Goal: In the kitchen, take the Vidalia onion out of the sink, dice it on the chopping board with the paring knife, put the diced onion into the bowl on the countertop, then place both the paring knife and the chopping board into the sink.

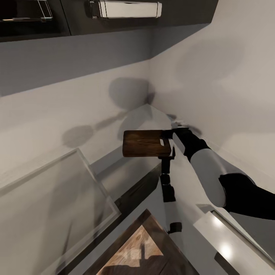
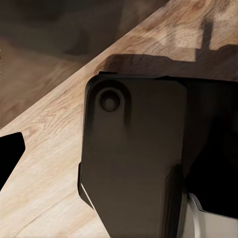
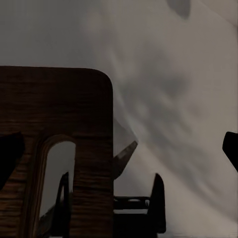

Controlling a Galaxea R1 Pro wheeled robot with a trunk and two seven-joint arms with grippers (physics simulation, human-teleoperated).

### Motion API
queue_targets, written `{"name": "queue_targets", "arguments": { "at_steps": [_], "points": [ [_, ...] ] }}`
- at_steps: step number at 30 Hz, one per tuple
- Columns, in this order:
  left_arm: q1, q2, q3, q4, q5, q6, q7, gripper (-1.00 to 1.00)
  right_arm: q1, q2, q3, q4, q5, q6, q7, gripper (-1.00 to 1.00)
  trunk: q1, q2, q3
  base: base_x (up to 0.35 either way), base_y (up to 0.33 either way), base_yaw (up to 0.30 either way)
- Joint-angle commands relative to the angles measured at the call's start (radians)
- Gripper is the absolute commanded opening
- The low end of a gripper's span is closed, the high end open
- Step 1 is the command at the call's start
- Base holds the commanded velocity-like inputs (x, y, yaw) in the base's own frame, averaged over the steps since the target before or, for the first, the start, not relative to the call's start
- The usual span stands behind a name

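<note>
Trouble first, because this corner is tight. The chopping board (image 1: 147, 143) sits level over the far end of the grey tabletop (image 1: 143, 114), hard up by the spot where the two pale walls (image 1: 214, 76) meet. The right gripper (image 1: 168, 134) is at the board's handle-hole end.

In the right wrist view the board (image 3: 74, 114) and its oval hole are close up. One dark fingertip (image 3: 9, 156) overlaps the board's face and the other stands well off past its edge, so the gripper reads as apart, not pinched shut. I can't tell whether the board is resting on the tabletop or hanging off that one contact.

That's the worry. If the hold is as thin as it looks, a quick swing away from the wall could let the board twist or drop past the dark cabinet fronts (image 1: 137, 191) below it. The forearm (image 1: 206, 172) runs right along the wall beside the board, so a wide elbow could scrape there too. A pale framed rectangle (image 1: 57, 202) lies well away from the board, and it's too washed out to call it the sink.

The left gripper (image 2: 114, 158) looks down over wooden floor (image 2: 54, 163) and a dark robot panel. One black fingertip (image 2: 9, 154) shows, and its opening can't be judged.

Writing? None readable. The white fitting (image 1: 128, 8) on the dark upper cabinets, far above the board, carries no label I can make out.
</note>
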Motion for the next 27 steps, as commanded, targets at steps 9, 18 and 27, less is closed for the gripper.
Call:
{"name": "queue_targets", "arguments": {
  "at_steps": [9,18,27],
  "points": [
    [0.001,-0.001,0.0,-0.002,0.005,-0.001,-0.001,1.0,0.001,-0.002,0.005,0.037,0.0,-0.006,-0.003,1.0,0.001,-0.002,-0.001,0.0,0.0,0.0],
    [0.001,-0.001,0.0,-0.002,0.005,-0.001,-0.001,1.0,0.002,-0.002,0.005,0.043,0.0,-0.007,-0.003,1.0,0.001,-0.002,-0.001,0.0,0.0,0.0],
    [0.001,-0.001,0.0,-0.002,0.005,-0.001,-0.001,1.0,0.003,-0.005,0.004,0.067,0.0,-0.032,-0.003,1.0,0.001,-0.002,-0.001,0.0,0.0,0.0]
  ]
}}
